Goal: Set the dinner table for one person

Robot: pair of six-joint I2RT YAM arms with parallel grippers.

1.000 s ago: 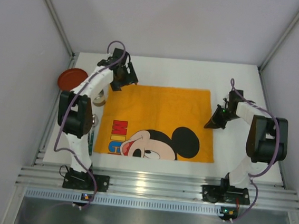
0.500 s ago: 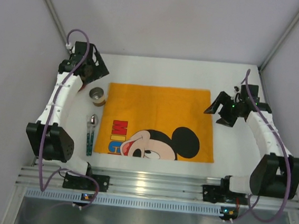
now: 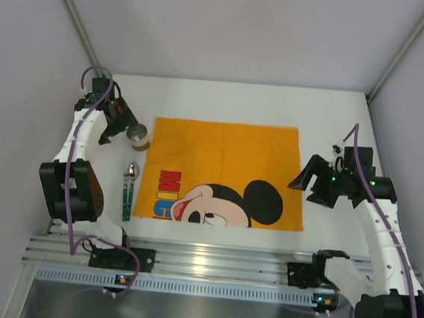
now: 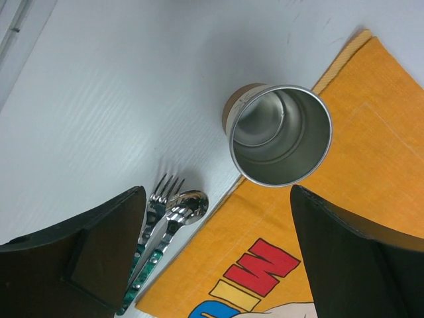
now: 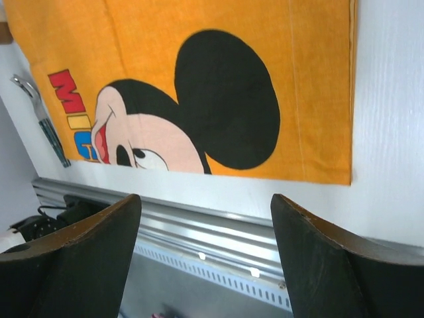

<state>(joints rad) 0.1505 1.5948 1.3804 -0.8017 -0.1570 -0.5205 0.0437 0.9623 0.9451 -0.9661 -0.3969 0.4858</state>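
The left hand (image 4: 218, 265) hangs wide open over the white tabletop (image 4: 99, 99), a steel cup (image 4: 281, 136) just ahead between its fingers and a fork (image 4: 159, 195) and spoon (image 4: 187, 204) by one finger, while the right hand (image 5: 205, 258), likewise wide open, has the orange cloth (image 5: 298, 79) spread ahead of it.

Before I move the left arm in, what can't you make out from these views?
Fork and spoon handles: left wrist view, hidden behind a finger of the left gripper; top view, too small to separate.
Dinner table left edge: top view, partly covered by the left arm.
Cup outer wall: left wrist view, mostly hidden by its own rim.
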